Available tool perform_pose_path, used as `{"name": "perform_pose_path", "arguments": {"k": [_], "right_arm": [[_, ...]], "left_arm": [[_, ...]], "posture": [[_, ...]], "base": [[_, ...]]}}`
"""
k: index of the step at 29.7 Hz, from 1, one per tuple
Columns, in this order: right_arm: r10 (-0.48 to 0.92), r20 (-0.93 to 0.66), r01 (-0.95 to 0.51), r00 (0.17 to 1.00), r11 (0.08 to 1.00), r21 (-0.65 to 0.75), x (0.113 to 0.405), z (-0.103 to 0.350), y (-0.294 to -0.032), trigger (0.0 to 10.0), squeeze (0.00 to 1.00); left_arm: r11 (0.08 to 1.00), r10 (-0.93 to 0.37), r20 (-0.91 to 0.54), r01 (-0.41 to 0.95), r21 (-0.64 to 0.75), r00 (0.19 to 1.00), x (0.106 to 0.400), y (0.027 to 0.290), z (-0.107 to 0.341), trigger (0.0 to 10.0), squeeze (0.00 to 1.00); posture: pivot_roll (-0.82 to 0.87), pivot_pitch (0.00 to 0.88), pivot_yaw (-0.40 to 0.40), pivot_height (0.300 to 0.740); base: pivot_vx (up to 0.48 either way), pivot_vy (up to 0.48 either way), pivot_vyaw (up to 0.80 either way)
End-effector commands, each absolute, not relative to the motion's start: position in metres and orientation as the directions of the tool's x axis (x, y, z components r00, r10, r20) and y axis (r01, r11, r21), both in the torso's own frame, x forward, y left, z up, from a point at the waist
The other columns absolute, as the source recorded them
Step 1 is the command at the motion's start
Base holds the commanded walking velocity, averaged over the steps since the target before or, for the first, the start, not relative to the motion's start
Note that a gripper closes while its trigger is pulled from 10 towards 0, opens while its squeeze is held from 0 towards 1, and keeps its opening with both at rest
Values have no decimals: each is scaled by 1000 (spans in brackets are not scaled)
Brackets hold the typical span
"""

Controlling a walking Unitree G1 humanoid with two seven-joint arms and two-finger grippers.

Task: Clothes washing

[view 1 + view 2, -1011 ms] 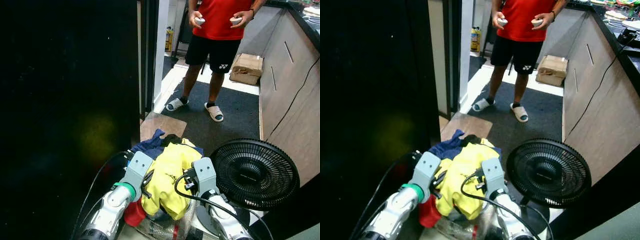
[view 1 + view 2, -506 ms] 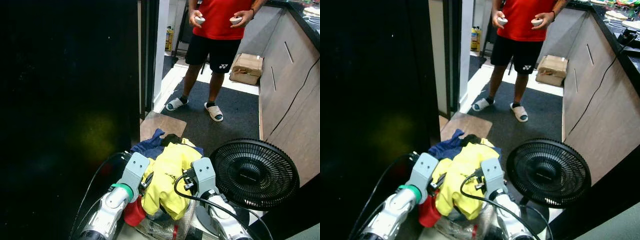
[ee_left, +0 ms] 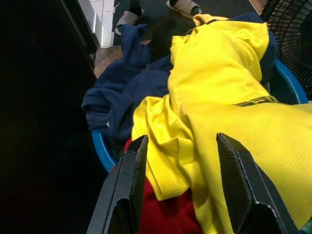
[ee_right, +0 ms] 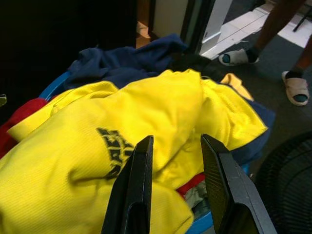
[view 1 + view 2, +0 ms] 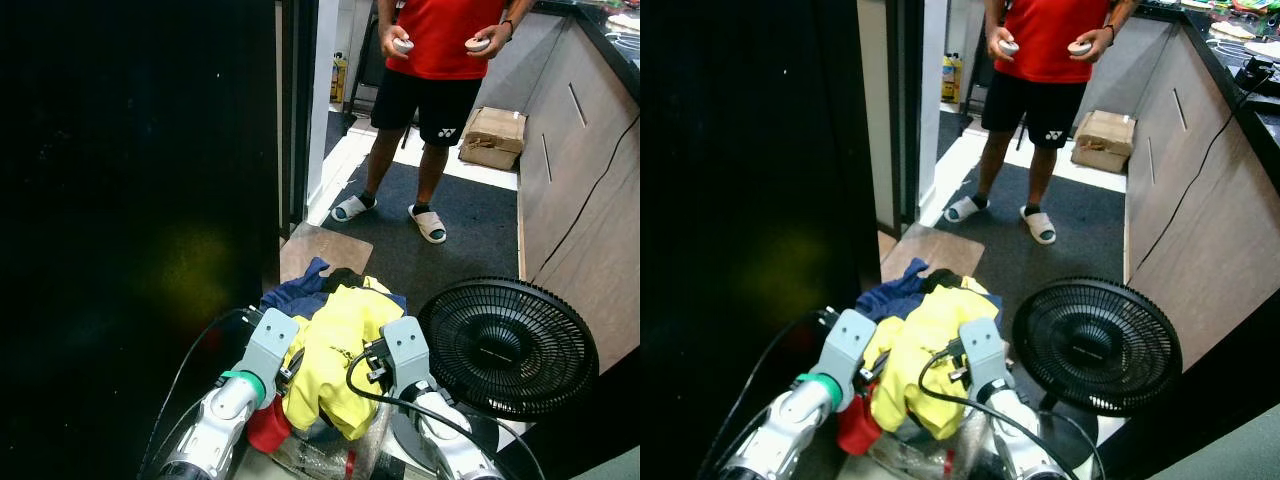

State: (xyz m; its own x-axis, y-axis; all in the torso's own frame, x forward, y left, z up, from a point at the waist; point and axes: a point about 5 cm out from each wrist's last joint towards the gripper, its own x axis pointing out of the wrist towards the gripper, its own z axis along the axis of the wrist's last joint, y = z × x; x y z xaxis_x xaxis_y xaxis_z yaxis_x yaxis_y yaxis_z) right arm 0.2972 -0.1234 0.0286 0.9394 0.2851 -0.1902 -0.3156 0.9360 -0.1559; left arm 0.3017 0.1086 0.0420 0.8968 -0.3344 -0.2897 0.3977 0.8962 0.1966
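Both of my hands sit low over the laundry pile, one on each flank. The left hand (image 3: 183, 161) has its fingers spread wide and holds nothing; the yellow shirt (image 3: 229, 97) lies straight ahead between them, with the red garment (image 3: 161, 214) just under the fingertips. The right hand (image 4: 176, 161) is parted more narrowly, also empty, poised above the shirt's printed panel.

The pile fills a blue basket (image 3: 100, 151), with the navy garment (image 5: 297, 288) on the far-left side. The shirt's long axis seems to run away from me. Both hands are about equally near; my guess is a straight descent suits either.

A black fan (image 5: 508, 345) stands just right of the basket and crowds the right arm. A person (image 5: 435, 60) stands well beyond, holding controllers. A dark wall (image 5: 130, 220) closes in on the left.
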Motion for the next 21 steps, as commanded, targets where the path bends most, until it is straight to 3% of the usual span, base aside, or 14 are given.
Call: {"name": "perform_pose_path", "arguments": {"k": [1,13,14,21], "right_arm": [[326,-244,-364,913,922,-133,287,16,-114,10000,0],[497,-246,-531,832,842,-93,290,22,-78,10000,0],[525,-241,-557,817,826,-90,289,24,-72,10000,1000],[483,-273,-514,832,856,-50,286,16,-86,10000,1000]], "left_arm": [[912,-299,-335,371,176,894,292,122,30,10000,0],[943,-234,-335,297,151,913,285,138,29,10000,0],[945,-228,-331,290,151,916,285,140,30,10000,0],[947,-223,-330,284,150,917,282,141,31,10000,0]], "posture": [[97,42,9,740],[144,69,-9,740],[144,69,-9,740],[151,81,-13,740]], "base": [[0,0,0],[0,0,0],[0,0,0],[0,0,0]]}}
